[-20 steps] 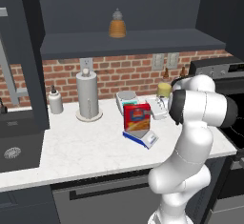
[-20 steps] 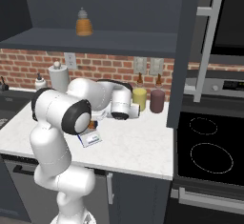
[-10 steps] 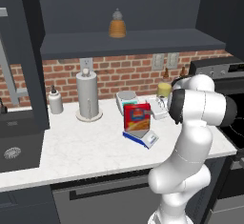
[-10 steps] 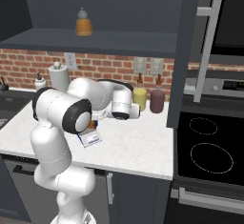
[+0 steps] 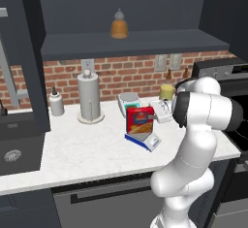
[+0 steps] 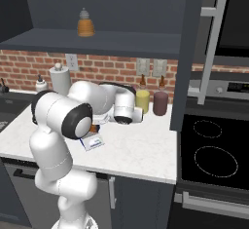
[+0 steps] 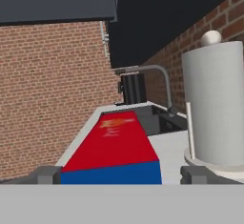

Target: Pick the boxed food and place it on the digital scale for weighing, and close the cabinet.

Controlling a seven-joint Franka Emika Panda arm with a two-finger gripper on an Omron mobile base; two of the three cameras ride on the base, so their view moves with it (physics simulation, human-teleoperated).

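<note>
Cardboard, red and glossy, the boxed food [image 5: 140,120] stands upright on the flat blue-based digital scale [image 5: 144,140] atop the marbled white counter [image 5: 82,149]. The gripper [image 7: 121,175] straddles it, fingers spread apart, gripping nothing.

Kitchen clutter along the brick wall

Paper towel roll [image 5: 89,98] stands upright on the white marble surface [image 5: 82,149], small white bottle [image 5: 56,103] just beside it at its 9 o'clock. White scale with the green front [image 5: 129,102] sits at the towel roll's 3 o'clock. Amber bottle [image 5: 119,25] up on the shelf [image 5: 131,43]. Yellow jar [image 6: 142,101] and maroon jar [image 6: 160,103] side by side near the stovetop [image 6: 214,154].
</note>
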